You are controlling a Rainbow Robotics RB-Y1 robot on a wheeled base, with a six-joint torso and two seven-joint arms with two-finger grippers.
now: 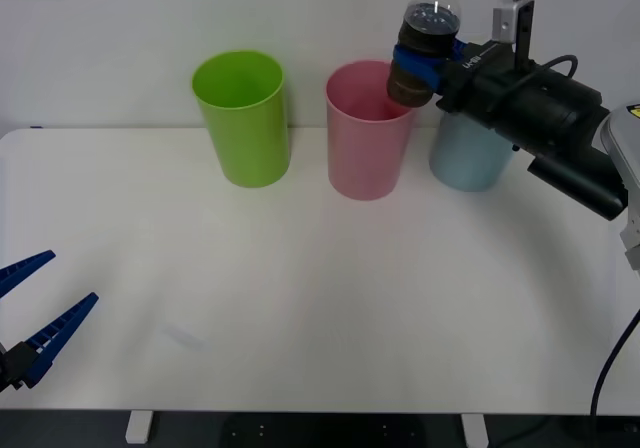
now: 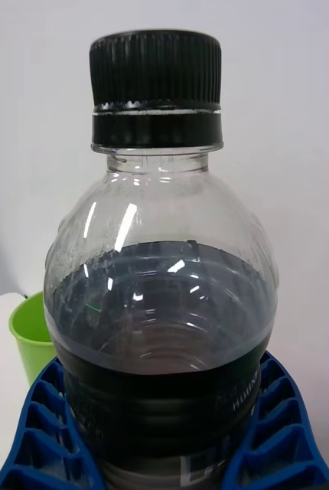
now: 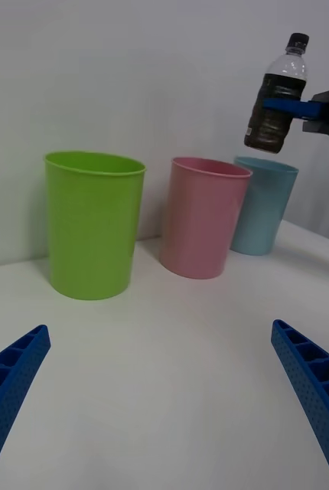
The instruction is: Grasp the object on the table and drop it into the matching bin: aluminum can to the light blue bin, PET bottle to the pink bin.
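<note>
1. Left gripper [image 1: 35, 318] is seen parked low at the near left edge of the table [image 1: 300, 298], fingers spread wide, nothing held; well apart from all bins.
2. Lime green bin [image 1: 242, 118] stands leftmost in the row; not part of the sorting pair.
3. Pink bin [image 1: 368, 133] stands in the middle, upright, mouth open upward. This is judged the target for the bottle.
4. PET bottle [image 1: 428, 43] is held in the air by the right gripper [image 1: 425, 66], fingers clamped around its lower body, cap up, long axis near vertical with a slight tilt.
5. Key relation: from the front view the bottle's base hangs above the pink bin's right rim, toward the light blue bin [image 1: 470, 153]. From the left wrist view it appears over the light blue bin's rim. A small shift toward the robot's left is judged needed before release.
6. Depth of the bottle over the rim cannot be told exactly.
7. Light blue bin is partly covered by the right arm; the bottle's base is hidden between the fingers in the right wrist view.
</note>
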